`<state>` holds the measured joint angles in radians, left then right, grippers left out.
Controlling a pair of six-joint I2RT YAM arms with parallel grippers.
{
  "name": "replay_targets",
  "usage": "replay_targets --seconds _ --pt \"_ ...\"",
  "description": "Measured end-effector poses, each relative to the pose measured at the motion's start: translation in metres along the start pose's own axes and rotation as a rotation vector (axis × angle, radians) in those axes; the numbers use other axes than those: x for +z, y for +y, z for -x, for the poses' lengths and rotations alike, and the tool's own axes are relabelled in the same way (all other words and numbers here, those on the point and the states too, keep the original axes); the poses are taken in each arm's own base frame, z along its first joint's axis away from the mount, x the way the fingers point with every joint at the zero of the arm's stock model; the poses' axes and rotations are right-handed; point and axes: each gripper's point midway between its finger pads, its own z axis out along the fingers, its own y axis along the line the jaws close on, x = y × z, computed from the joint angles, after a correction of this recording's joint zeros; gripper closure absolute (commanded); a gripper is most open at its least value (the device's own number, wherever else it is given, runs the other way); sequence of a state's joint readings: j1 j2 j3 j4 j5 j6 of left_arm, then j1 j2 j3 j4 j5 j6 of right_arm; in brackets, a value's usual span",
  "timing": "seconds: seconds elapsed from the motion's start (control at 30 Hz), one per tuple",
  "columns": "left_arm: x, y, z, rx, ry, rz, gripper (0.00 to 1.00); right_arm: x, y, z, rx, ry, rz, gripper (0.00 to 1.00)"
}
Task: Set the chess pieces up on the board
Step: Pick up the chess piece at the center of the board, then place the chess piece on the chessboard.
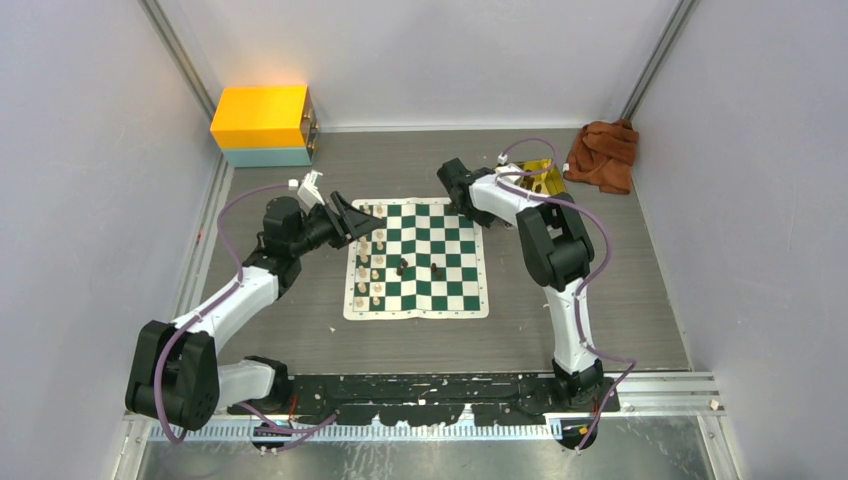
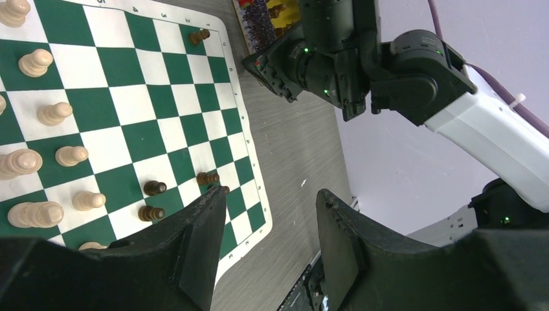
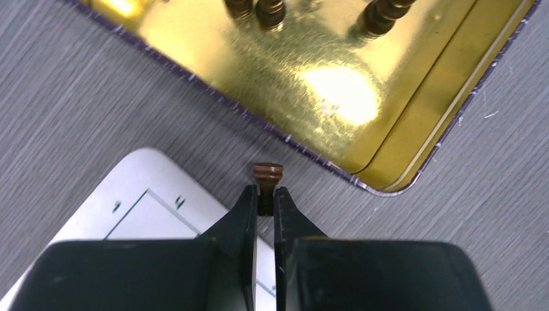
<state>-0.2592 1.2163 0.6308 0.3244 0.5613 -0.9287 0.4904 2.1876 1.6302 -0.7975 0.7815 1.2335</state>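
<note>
Roughly halfway, we judge: cream-tan chess pieces (image 2: 71, 155) ranked on the green-and-white checked board (image 1: 450, 240), few dark brown ones (image 2: 154, 188); right fingers (image 3: 243, 214) clamp another dark piece (image 3: 267, 173), left fingers (image 2: 201, 227) apart.

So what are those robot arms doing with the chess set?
They're setting up the board. The right gripper is pinching a dark piece between the board's corner and the gold tray, where more dark pieces wait. The left gripper hangs open over the board's edge. Cream pieces line its left side.
</note>
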Motion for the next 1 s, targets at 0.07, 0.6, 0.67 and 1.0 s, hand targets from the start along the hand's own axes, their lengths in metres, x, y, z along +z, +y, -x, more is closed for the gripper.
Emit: replay_targets --seconds 0.07,0.6,0.67,1.0 --pt "0.000 0.000 0.000 -0.002 0.000 0.000 0.46 -0.007 0.004 0.000 -0.017 0.007 0.037 0.99" --pt "-0.006 -0.009 0.002 0.009 -0.012 -0.014 0.46 -0.085 0.027 -0.016 0.152 0.270 0.363 0.99" --pt "-0.009 -0.012 0.003 0.014 -0.015 -0.018 0.46 -0.088 0.030 -0.029 0.208 0.339 0.383 0.99" --pt "-0.020 -0.022 0.003 0.040 -0.025 -0.025 0.46 -0.119 0.063 -0.060 0.491 0.643 0.477 0.99"
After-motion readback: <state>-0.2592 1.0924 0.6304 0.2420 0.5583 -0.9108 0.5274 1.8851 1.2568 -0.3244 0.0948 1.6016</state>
